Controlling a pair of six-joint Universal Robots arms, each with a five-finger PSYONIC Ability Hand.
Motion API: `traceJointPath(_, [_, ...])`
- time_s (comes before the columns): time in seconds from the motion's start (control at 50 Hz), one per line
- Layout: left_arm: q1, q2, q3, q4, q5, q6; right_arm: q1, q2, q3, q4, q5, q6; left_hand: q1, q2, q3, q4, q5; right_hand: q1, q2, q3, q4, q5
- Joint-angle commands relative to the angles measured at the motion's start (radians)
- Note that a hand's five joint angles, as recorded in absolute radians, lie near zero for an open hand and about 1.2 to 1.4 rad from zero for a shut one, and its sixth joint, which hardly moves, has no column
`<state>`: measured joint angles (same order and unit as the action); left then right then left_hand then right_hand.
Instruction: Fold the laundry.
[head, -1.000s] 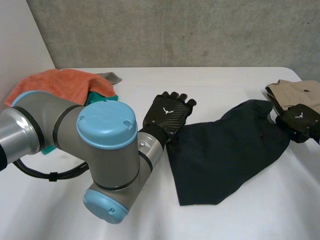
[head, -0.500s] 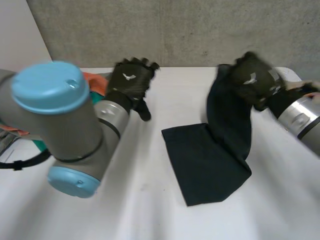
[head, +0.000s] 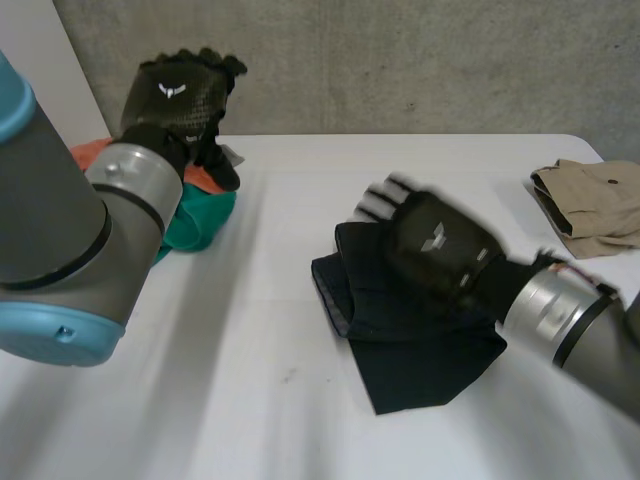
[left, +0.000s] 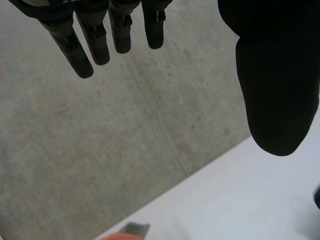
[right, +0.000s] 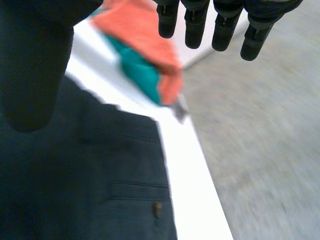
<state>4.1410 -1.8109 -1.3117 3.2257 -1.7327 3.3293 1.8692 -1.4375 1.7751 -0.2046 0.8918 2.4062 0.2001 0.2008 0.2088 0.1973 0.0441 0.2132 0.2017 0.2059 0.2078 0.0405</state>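
The dark-navy cloth garment (head: 420, 360) looked limp, best pinched at an edge; left hand (head: 180, 92) and right hand (head: 435, 245) were spread, empty.

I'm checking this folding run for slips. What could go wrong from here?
The right hand is open over the folded dark garment; sliding away flat, it could drag the top layer and spoil the fold. The left hand, open, hangs above the orange and teal pile and might knock it when coming down.
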Motion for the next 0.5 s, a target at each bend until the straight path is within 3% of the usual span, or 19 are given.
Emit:
traceJointPath(0.02, [-0.093, -0.031, 0.169, -0.108, -0.057, -0.037, -0.131, -0.080, -0.118, 0.019, 0.124, 0.519, -0.026, -0.026, -0.034, -0.023, -0.044, -0.039, -0.027, -0.031, -0.033, -0.041])
traceJointPath(0.08, [-0.143, -0.099, 0.270, -0.179, -0.067, -0.066, -0.192, -0.069, -0.178, 0.062, 0.121, 0.626, -0.026, -0.026, -0.034, -0.023, -0.044, -0.039, -0.027, -0.031, -0.033, -0.041])
traceJointPath(0.14, [-0.194, -0.203, 0.386, -0.263, -0.073, -0.112, -0.211, -0.019, -0.251, 0.135, 0.122, 0.640, -0.026, -0.026, -0.034, -0.023, -0.044, -0.039, -0.027, -0.031, -0.033, -0.041])
traceJointPath(0.38, [-0.335, -0.664, 0.820, -0.487, -0.053, -0.215, -0.206, 0.326, -0.505, 0.511, 0.116, 0.519, -0.026, -0.026, -0.034, -0.023, -0.044, -0.039, -0.027, -0.031, -0.033, -0.041])
traceJointPath(0.5, [-0.343, -0.807, 0.931, -0.530, -0.045, -0.202, -0.188, 0.433, -0.536, 0.553, 0.121, 0.470, -0.026, -0.026, -0.034, -0.023, -0.044, -0.039, -0.027, -0.031, -0.033, -0.041])
